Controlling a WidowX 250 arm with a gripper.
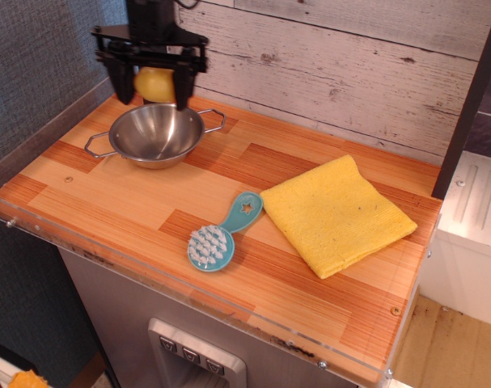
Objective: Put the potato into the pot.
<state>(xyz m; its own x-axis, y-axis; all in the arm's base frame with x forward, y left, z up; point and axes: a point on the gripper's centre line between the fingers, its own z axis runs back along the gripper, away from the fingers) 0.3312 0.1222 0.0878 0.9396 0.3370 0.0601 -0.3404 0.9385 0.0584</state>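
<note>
The potato point(154, 83) is pale yellow and egg-shaped, held between the black fingers of my gripper point(153, 90). The gripper is shut on it and hangs just above the back rim of the pot point(156, 134). The pot is a shallow shiny steel bowl with two wire loop handles, standing at the back left of the wooden counter. Nothing shows inside it.
A flat yellow cloth point(336, 213) lies at the right of the counter. A teal brush point(221, 234) lies in front of the middle. A clear plastic rim point(172, 279) runs along the counter's front and left edges. A whitewashed plank wall point(350, 65) stands behind.
</note>
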